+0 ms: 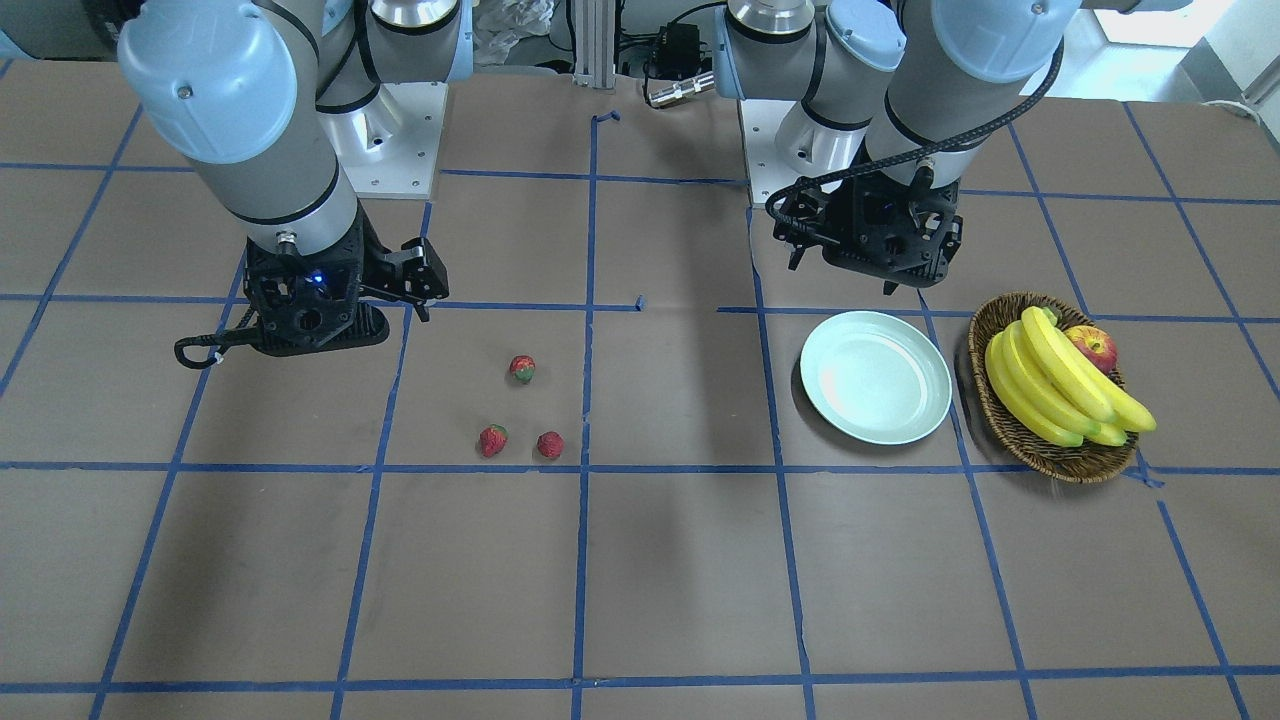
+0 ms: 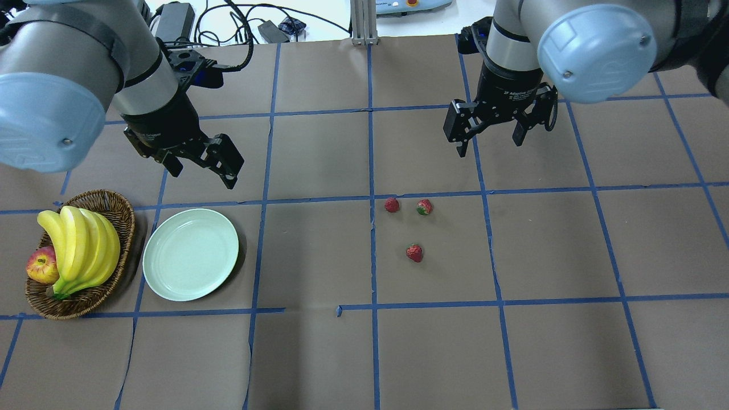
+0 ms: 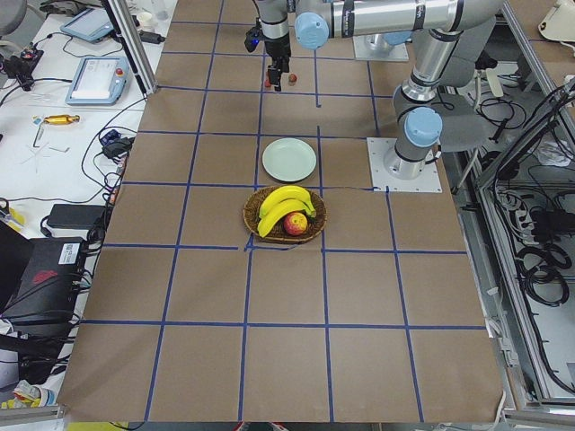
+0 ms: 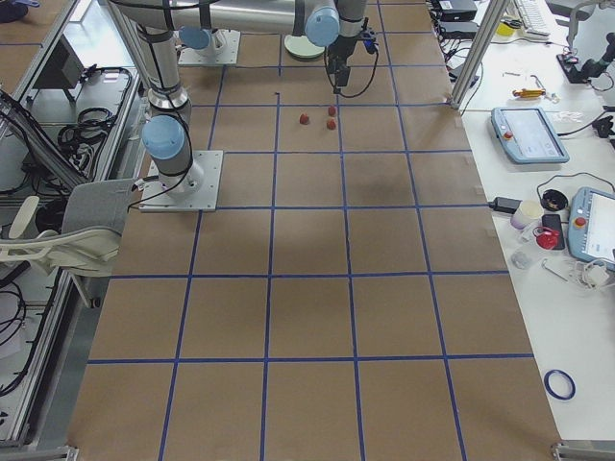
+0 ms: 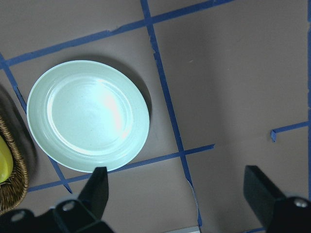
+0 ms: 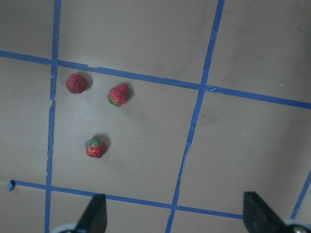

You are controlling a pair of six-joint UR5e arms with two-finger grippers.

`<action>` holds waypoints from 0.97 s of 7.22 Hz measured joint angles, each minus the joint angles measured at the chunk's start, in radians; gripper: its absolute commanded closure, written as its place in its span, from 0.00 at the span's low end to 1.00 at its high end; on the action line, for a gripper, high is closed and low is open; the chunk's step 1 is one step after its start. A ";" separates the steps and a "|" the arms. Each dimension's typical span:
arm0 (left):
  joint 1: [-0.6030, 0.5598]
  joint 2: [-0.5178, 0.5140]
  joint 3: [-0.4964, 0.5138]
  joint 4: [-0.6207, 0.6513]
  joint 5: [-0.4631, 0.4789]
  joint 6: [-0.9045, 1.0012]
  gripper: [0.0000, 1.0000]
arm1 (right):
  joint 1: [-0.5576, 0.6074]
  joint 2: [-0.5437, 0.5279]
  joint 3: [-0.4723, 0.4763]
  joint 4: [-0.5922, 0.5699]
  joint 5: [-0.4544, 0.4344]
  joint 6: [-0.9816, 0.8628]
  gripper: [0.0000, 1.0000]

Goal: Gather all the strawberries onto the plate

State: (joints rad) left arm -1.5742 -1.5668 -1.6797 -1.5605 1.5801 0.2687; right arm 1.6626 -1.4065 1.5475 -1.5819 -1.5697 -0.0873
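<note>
- Strawberries (image 2: 414, 253): three small, red, pebbly-skinned, green-capped; they lie close together on the brown paper worktop (image 2: 569, 353), well apart from the plate (image 2: 191, 254)
- I see the plate round, shallow, glossy mint-white, just beside a woven wicker basket (image 2: 124, 222)
- Left pincer (image 2: 202, 176) hangs spread wide near the plate, holding nothing; right pincer (image 2: 490, 147) likewise wide, empty, near the strawberries

Table: brown paper-covered tabletop (image 2: 319, 353), gridded with blue tape lines (image 2: 370, 171), spreads beneath the left claw (image 2: 202, 175) and the right claw (image 2: 490, 147).
Beyond the claws: white workbench (image 4: 557, 327) carrying black cables (image 2: 228, 23) and grey-blue tablet-shaped pendants (image 4: 527, 134); a silver aluminium post (image 2: 364, 23) stands between them.
Behind the claws: tangled black wires (image 3: 535, 256) along the table's edge.
Light: even, with soft shadows under each claw.
</note>
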 measured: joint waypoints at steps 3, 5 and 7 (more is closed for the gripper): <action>0.001 0.009 0.014 -0.010 0.052 -0.100 0.00 | 0.006 0.029 0.048 -0.088 0.014 0.008 0.00; 0.001 0.009 0.016 -0.012 0.076 -0.123 0.00 | 0.012 0.064 0.122 -0.230 0.043 0.075 0.00; 0.000 0.009 0.016 -0.012 0.078 -0.127 0.00 | 0.030 0.096 0.195 -0.324 0.049 0.117 0.08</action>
State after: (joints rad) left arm -1.5743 -1.5583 -1.6641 -1.5723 1.6580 0.1421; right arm 1.6923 -1.3100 1.7423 -1.9055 -1.5210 0.0295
